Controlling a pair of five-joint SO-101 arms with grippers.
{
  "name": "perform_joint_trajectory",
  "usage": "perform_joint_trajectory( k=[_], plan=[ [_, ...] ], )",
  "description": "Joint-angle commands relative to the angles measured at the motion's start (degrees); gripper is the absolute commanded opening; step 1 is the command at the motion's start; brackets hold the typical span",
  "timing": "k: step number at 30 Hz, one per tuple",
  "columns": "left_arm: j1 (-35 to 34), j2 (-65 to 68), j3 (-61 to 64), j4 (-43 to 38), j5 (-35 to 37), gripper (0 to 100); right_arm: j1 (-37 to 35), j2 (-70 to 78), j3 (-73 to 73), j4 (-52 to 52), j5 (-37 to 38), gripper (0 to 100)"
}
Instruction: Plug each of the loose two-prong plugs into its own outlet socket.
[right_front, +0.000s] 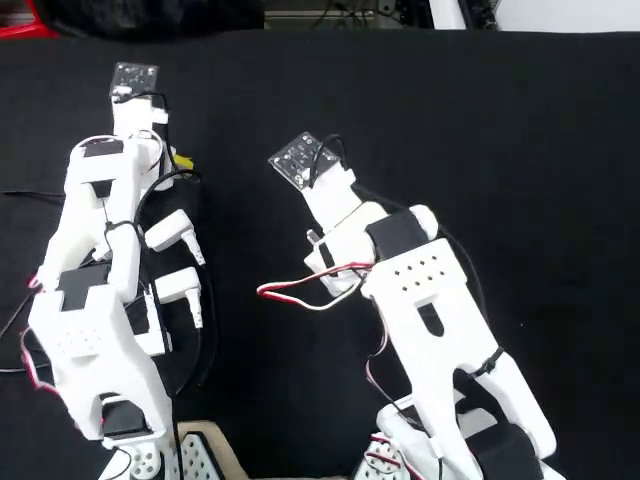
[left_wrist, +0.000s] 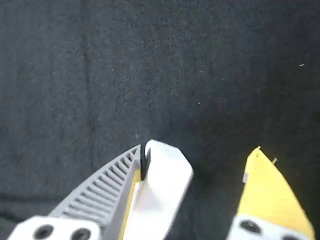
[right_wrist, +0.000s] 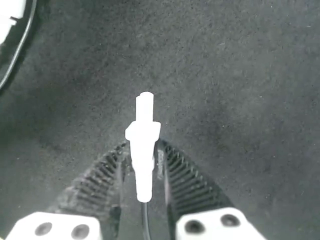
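Black table cloth (right_front: 540, 150) bore 2 loose plugs (right_front: 178, 288) beside the left arm (right_front: 95, 300), its left gripper (left_wrist: 197, 152) released, while the right gripper (right_wrist: 142, 150) clenched another white plug (right_wrist: 143, 125), tip outward, evidently for insertion.

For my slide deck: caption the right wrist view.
Right gripper shut on a white plug, poised over the black table cover.

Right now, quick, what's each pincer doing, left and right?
Left pincer: open, not clamping the white piece inside it.
Right pincer: closed on a white plug.
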Motion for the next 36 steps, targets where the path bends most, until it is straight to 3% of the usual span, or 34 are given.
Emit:
perform_joint_trajectory(
  k=[1, 6, 11, 21, 25, 28, 32, 36],
  plan=[
    [0.31, 2.73, -2.68, -3.43, -1.23, 28, 0.79, -1.8, 2.86, -4.66, -0.62, 1.1],
    [-0.04, 3.16, -2.42, -2.29, -3.43, 2, 1.05, -1.8, 5.49, -6.33, -0.26, 1.1],
    [1.27, -2.64, -3.3, 6.33, -1.49, 3, 1.41, -4.62, 5.32, -3.08, -0.26, 1.1],
    [12.0, -31.21, -3.21, 29.45, -2.02, 3, 15.38, -20.53, 2.68, 9.32, 4.48, 1.1],
    [8.84, -38.95, -2.42, 33.67, -9.85, 3, 17.85, -25.54, 2.86, 12.31, 6.15, 1.1],
    [5.41, -38.95, -3.38, 35.43, -15.74, 9, 18.99, -26.86, 3.65, 13.01, 7.3, 1.1],
    [3.38, -32.97, -3.12, 35.08, -17.41, 24, 19.08, -25.98, 5.93, 10.9, 7.47, 1.1],
    [3.21, -19.16, -8.84, 33.58, -18.64, 24, 19.16, -23.25, 6.02, 8.79, 7.47, 1.1]
  ],
)
